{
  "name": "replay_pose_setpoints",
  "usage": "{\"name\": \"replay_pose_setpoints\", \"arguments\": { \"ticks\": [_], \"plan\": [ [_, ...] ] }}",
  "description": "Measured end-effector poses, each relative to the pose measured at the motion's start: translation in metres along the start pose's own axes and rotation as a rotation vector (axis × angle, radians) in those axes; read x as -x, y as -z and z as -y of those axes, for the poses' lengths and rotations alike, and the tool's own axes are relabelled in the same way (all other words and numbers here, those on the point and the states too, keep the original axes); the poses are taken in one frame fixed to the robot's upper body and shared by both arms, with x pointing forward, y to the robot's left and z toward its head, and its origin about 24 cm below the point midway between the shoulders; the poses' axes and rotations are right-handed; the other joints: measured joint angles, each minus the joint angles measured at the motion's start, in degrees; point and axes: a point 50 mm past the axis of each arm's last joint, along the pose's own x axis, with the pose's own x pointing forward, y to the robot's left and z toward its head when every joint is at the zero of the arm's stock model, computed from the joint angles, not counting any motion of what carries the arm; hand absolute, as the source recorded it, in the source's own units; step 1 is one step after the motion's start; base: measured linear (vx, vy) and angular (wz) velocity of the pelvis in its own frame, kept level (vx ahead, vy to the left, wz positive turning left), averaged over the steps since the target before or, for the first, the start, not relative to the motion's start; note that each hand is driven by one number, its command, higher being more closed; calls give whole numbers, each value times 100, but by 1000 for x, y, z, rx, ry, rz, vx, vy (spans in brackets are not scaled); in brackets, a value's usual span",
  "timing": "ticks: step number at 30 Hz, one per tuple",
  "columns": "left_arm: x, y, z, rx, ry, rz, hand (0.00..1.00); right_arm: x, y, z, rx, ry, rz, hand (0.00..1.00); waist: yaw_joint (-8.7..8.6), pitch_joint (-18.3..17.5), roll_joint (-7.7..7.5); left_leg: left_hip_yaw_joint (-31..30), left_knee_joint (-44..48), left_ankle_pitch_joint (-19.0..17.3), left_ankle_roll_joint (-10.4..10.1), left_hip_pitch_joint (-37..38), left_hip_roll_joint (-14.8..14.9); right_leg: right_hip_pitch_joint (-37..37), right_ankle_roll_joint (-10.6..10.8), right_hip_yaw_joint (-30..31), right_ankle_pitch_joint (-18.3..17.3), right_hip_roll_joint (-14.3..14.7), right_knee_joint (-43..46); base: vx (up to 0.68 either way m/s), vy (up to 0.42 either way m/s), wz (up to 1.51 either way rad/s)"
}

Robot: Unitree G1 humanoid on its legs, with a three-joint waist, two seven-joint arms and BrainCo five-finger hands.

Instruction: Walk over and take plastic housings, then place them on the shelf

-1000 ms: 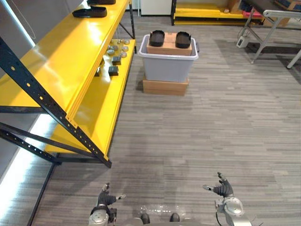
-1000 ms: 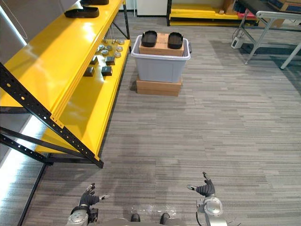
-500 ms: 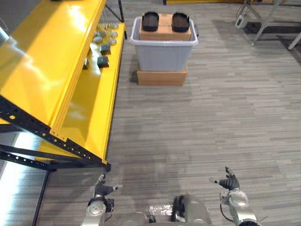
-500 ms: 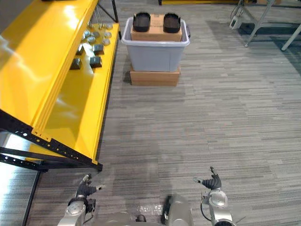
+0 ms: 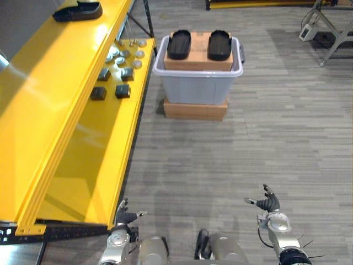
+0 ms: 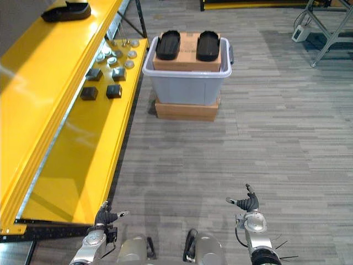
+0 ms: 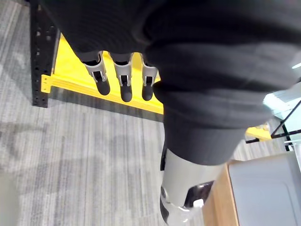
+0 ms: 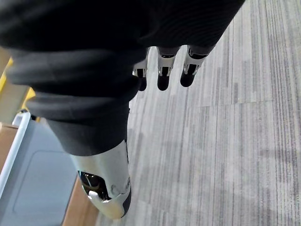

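Two black plastic housings [image 5: 179, 44] [image 5: 219, 44] lie side by side on a cardboard box inside a grey tub [image 5: 198, 80] ahead of me on the floor. A third black housing [image 5: 77, 10] rests on the top level of the yellow shelf [image 5: 49, 105] at my left. My left hand [image 5: 122, 216] hangs low near the shelf's front corner, open and holding nothing; its fingers [image 7: 122, 84] point at the floor. My right hand [image 5: 268, 204] hangs low on the other side, open and holding nothing too, its fingers [image 8: 162, 77] relaxed. Both hands are far from the tub.
The tub stands on a flat cardboard box [image 5: 194, 109]. Several small dark blocks [image 5: 121, 90] and round metal parts [image 5: 126, 53] lie on the shelf's lower level. A metal table frame [image 5: 331, 33] stands at the far right. Grey plank floor [image 5: 231, 160] stretches between me and the tub.
The whole picture has shifted as the camera moved: the tub sits a little more central and the shelf's top housing is back in view. Both hands stay low and open.
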Motion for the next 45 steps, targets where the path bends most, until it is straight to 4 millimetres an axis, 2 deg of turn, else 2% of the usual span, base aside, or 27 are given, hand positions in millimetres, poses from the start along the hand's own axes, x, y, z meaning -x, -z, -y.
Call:
{"name": "replay_pose_setpoints", "arguments": {
  "ticks": [2,3,4,5,6,7,9,10,11,12,13,14,18,20,21,22,24,25,26,28,31,34,35,37,38,41,45],
  "plan": [
    [5,8,9,21,15,-26,0,-1,3,5,5,16,-14,0,156,-100,260,-181,-1360,570,-305,-144,-82,299,202,187,-15,251,-465,467,93,-49],
    [5,10,10,22,17,-41,0,0,8,4,12,8,-37,0,285,-117,302,-324,-1275,1015,24,-272,-84,557,372,262,-149,312,-570,520,142,-57],
    [5,12,9,19,14,-46,0,1,11,-1,5,0,-48,0,294,-150,220,-357,-1205,1268,199,-259,-140,656,491,308,-231,243,-563,594,140,-31],
    [6,16,7,15,11,-59,0,3,11,-7,-7,-14,-50,0,267,-284,36,-308,-1101,1565,586,-263,-313,656,645,372,-420,24,-375,661,115,-17],
    [6,14,10,26,17,-57,0,3,11,-7,-9,-13,-49,0,258,-308,-74,-241,-778,1550,868,-374,-398,469,896,435,-588,-173,175,665,114,-16],
    [5,13,12,29,21,-55,0,3,12,-6,-10,-10,-51,0,260,-310,-132,-193,-597,1383,956,-390,-443,336,999,500,-646,-288,597,797,166,-15],
    [3,13,13,24,25,-67,0,6,22,-7,-12,-10,-87,0,212,-306,-361,-71,-238,736,1073,-1,-701,-565,1704,905,-299,-791,3301,659,137,5],
    [2,13,13,22,23,-70,0,7,24,-7,-11,-11,-94,0,146,-301,-392,-55,-169,567,1117,178,-754,-790,1768,970,-189,-912,4060,649,86,9],
    [3,15,12,20,21,-77,0,8,26,-9,-11,-18,-100,0,77,-297,-371,-61,-62,313,1170,545,-777,-1155,1690,976,-195,-1090,5165,755,90,-1],
    [2,14,10,15,17,-74,0,9,26,-14,-10,-31,-100,0,61,-288,-346,-108,-129,200,1169,979,-776,-1442,1330,792,-252,-1267,5721,718,84,-5],
    [1,12,9,13,16,-68,0,9,26,-15,-10,-34,-100,0,26,-290,-329,-141,-223,196,1169,1191,-765,-1564,1164,659,-316,-1334,5783,530,41,-7],
    [0,8,8,14,15,-55,0,8,23,-15,-13,-35,-90,0,-28,-295,-263,-215,-485,169,1130,1569,-686,-1888,923,389,-410,-1371,5635,383,13,-3],
    [-6,-4,7,27,10,-24,0,5,16,-16,-16,-36,-67,0,-71,-191,-160,-293,-1056,86,995,2391,-422,-2608,842,-25,-442,-1143,3565,442,-71,1],
    [-7,-4,6,26,6,-26,0,7,21,-15,-13,-33,-84,0,-91,-174,-180,-436,-1171,-14,806,2726,-293,-2659,991,222,396,-801,1238,443,-181,30],
    [-7,-4,6,24,5,-28,0,8,24,-14,-11,-31,-92,0,-116,-163,-193,-513,-1193,-72,707,2821,-279,-2614,922,317,928,-724,854,573,-274,58],
    [-5,0,6,24,3,-40,0,10,30,-11,-10,-23,-114,0,-207,-183,-174,-712,-1183,-215,476,2975,-169,-2484,621,464,1725,-608,806,489,-249,51],
    [-4,8,5,20,1,-72,0,10,31,-12,-14,-24,-124,0,-208,-220,-136,-751,-564,-275,299,2772,-2,-2691,244,402,1138,-586,1572,459,-254,32],
    [-4,9,6,21,3,-79,0,10,31,-12,-15,-24,-125,0,-222,-216,-129,-748,-38,-269,262,2549,48,-2669,215,359,981,-595,1682,525,-318,32],
    [-3,10,11,29,14,-83,0,11,31,-12,-13,-25,-127,0,-211,-165,-30,-706,1647,-89,-123,1847,358,-2343,118,186,752,-519,1683,422,-268,32],
    [-3,11,12,29,18,-86,0,12,33,-15,-16,-32,-136,0,-147,-147,8,-481,2896,-118,-73,1362,805,-1898,-1,75,644,-363,1538,353,-210,10],
    [-4,8,16,34,28,-79,0,11,32,-10,-59,0,-132,0,-43,-120,-89,-195,2485,-208,77,944,920,-1198,-15,12,633,-396,991,328,-134,6],
    [-4,8,17,33,32,-84,0,12,37,-3,-105,35,-152,0,-69,-154,-6,-295,539,-81,-29,858,737,-1027,160,-14,530,-432,863,206,21,5],
    [-4,7,20,35,40,-82,0,13,41,0,-112,46,-167,0,-68,-175,64,-348,-188,260,-139,896,651,-1029,246,-15,478,-434,878,152,100,1],
    [-3,11,25,28,55,-101,0,14,45,6,-107,59,-179,0,-66,-221,267,-439,-701,1089,-37,987,594,-1038,396,-2,366,-334,970,161,152,-3],
    [-4,12,23,20,51,-111,0,16,48,3,-123,57,-196,0,-90,-216,223,-407,-882,997,183,1128,506,-1041,500,61,280,-440,1086,120,136,0],
    [-5,13,13,1,32,-115,0,18,54,2,-190,77,-225,0,-79,-242,-55,-217,-1267,1071,270,1296,298,-1058,679,215,315,-613,934,112,149,-9],
    [-5,19,-5,-18,-10,-131,0,15,50,13,-282,162,-218,0,-72,-274,-99,31,-1582,1091,300,1545,216,-911,804,437,527,-623,488,87,114,-32]
  ]
}}
